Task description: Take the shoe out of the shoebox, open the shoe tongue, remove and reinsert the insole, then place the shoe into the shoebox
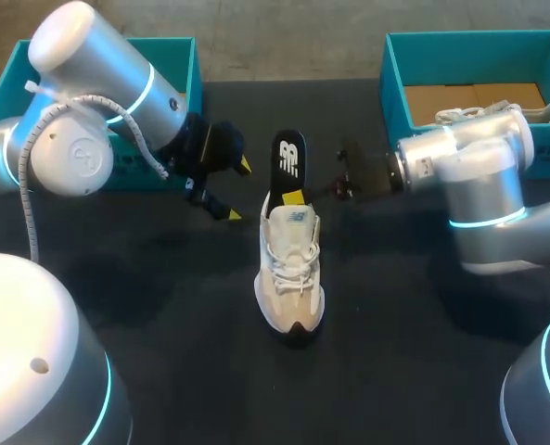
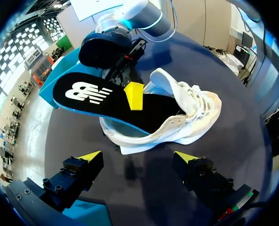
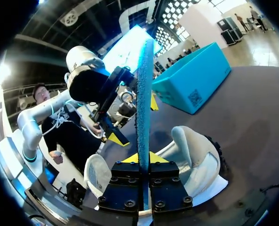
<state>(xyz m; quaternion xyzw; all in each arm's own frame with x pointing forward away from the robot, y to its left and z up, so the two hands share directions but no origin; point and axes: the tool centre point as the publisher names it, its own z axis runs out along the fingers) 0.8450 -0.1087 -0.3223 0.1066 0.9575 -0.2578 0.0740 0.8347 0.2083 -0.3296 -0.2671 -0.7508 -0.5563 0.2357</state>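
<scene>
insole [image 1: 289, 159] toe end buried in the shoe [image 1: 291, 278], shoebox [image 1: 180, 57] at bench's far left corner mostly behind the left arm [image 1: 89, 120], second shoe [image 1: 460, 115] half behind right arm [image 1: 479, 176]

White shoe [image 1: 291, 269]; black insole [image 1: 288, 159], blue underside; teal shoebox [image 1: 395, 85]; dark table [image 1: 163, 311].

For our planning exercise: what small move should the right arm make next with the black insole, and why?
Probably: the right gripper, shut on the black blue-edged insole, pushes it further into the white lace-up sneaker, since its front end sits inside while the left gripper hangs open nearby.
</scene>
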